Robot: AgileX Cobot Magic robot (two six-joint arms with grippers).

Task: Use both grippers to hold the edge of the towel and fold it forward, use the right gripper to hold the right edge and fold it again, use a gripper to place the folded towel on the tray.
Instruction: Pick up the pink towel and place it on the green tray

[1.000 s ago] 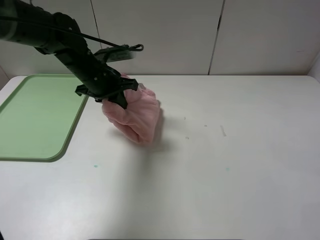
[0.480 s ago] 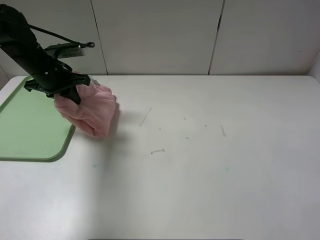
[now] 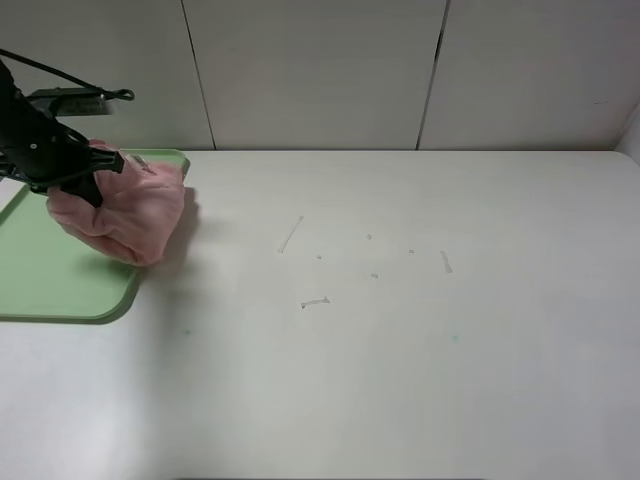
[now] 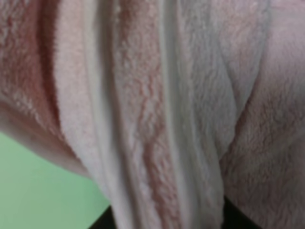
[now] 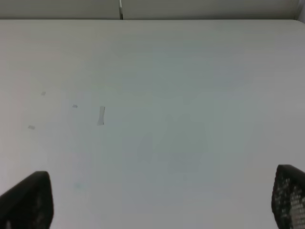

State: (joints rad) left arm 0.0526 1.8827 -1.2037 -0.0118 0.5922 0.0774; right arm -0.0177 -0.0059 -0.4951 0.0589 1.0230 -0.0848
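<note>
White table bears tray; paneled wall behind.

White desk with a matte, faintly scuffed surface, backed by a pale panelled wall divided by thin vertical seams; lighting soft and even

Left tool grips the bunched pink towel above the green tray's right rim; white tabletop alongside.

Bright even light, soft shadows, left wrist view blurred, perhaps too close
</note>
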